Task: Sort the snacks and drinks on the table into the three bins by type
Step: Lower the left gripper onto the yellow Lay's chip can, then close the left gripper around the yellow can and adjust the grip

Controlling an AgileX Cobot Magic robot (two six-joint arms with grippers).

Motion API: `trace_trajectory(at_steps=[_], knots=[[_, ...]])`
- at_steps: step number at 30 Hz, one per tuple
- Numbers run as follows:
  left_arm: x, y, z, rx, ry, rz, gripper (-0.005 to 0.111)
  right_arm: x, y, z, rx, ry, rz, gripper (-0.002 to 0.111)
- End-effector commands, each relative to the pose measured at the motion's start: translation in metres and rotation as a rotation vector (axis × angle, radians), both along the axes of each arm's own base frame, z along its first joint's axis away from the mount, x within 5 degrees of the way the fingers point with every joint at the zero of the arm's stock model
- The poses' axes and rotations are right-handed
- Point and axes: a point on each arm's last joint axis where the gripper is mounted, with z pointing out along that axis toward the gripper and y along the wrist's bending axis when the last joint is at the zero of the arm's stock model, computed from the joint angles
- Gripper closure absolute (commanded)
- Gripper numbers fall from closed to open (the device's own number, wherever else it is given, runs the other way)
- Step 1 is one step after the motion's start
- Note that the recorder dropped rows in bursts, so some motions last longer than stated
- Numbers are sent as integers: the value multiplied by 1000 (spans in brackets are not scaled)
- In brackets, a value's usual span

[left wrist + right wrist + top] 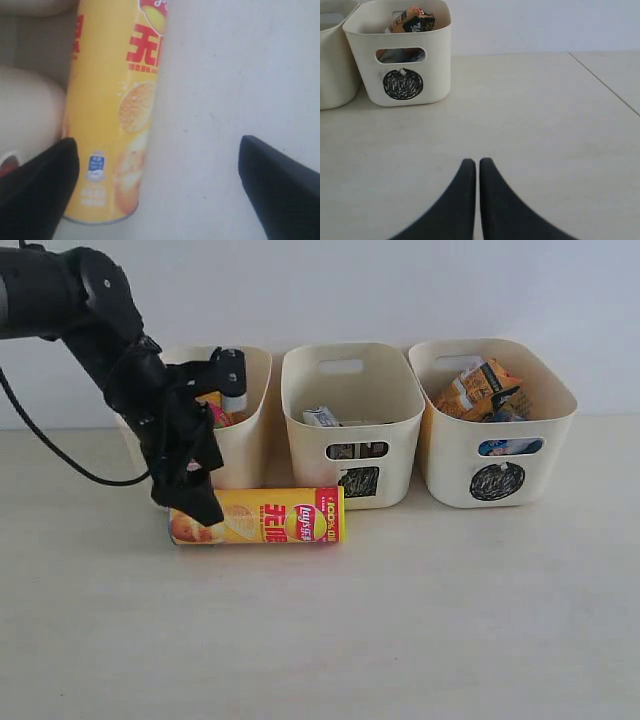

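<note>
Yellow chip tube (270, 517) lies on its side, left hand (157, 150) spread open at its end.

Bright even light, soft shadows, close-up blur

The left arm (150, 405) hides parts of the left bin (250, 435) and the yellow tube (275, 518).
</note>
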Motion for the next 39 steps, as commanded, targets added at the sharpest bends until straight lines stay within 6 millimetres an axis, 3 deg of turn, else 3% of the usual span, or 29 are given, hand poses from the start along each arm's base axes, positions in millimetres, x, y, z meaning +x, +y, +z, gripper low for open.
trace_trajectory(at_steps=[1, 5, 16, 30, 35, 39], knots=[[0, -8, -20, 11, 37, -51, 20, 0, 0, 0, -2, -8, -3, 108], [4, -10, -31, 17, 9, -91, 17, 0, 0, 0, -2, -8, -3, 108], [15, -11, -33, 19, -109, -120, 17, 0, 0, 0, -2, -8, -3, 108], [18, -14, -76, 40, -34, -120, 17, 0, 0, -1, -1, -6, -3, 108], [15, -21, -73, 42, -44, -141, 17, 0, 0, -1, -1, -6, -3, 108], [12, -24, -49, 35, -96, -144, 17, 0, 0, -1, -1, -6, -3, 108]])
